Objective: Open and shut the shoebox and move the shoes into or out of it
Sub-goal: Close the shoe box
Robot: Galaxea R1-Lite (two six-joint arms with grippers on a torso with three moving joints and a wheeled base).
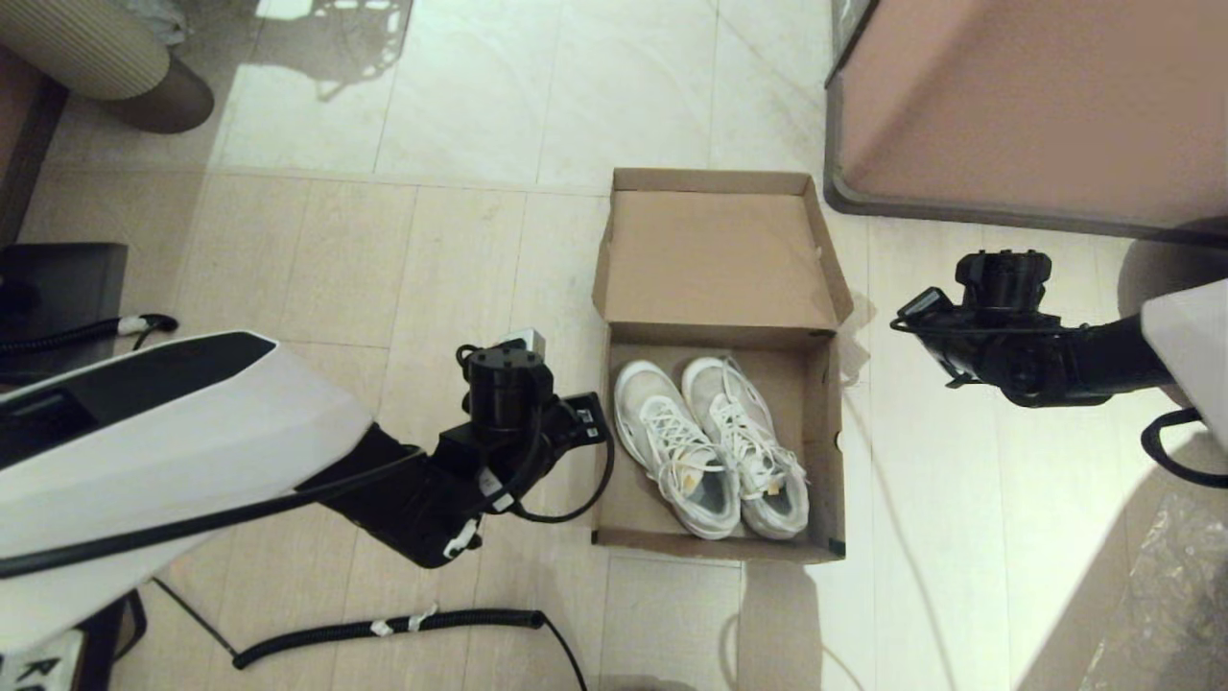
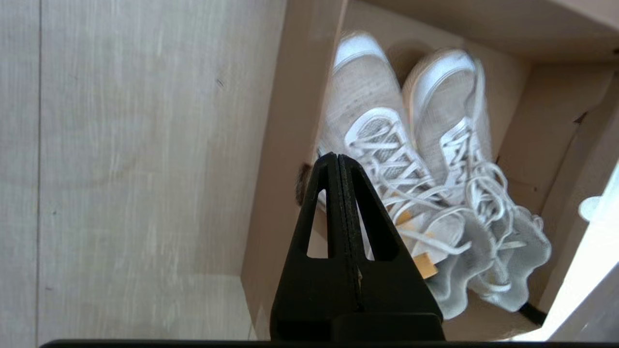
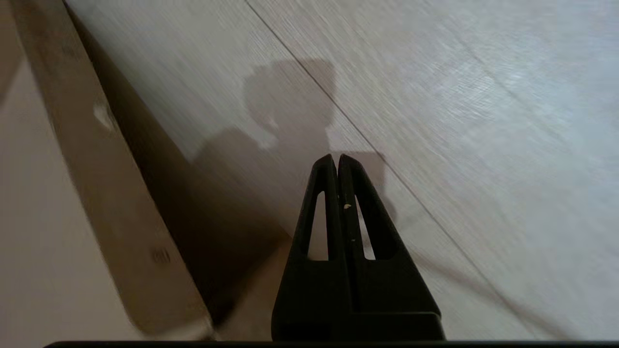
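The brown cardboard shoebox (image 1: pixel 833 451) stands open on the floor, its lid (image 1: pixel 715 254) tilted back. Both white shoes (image 1: pixel 710 446) lie side by side inside, toes toward the lid. My left gripper (image 2: pixel 337 155) hovers at the box's left wall (image 2: pixel 271 193), shut with nothing in it, and the shoes (image 2: pixel 411 159) lie just beyond its tips. In the head view the left wrist (image 1: pixel 508 384) sits close to that wall. My right gripper (image 3: pixel 337 156) hangs over bare floor right of the box, shut and empty, with its wrist (image 1: pixel 998 317) apart from the box.
A large pinkish-brown cabinet (image 1: pixel 1036 106) stands at the back right, close to the lid's corner. A black coiled cable (image 1: pixel 384 629) lies on the floor near me. A dark block (image 1: pixel 67 283) sits at the left and crinkled plastic sheet (image 1: pixel 1170 595) at the near right.
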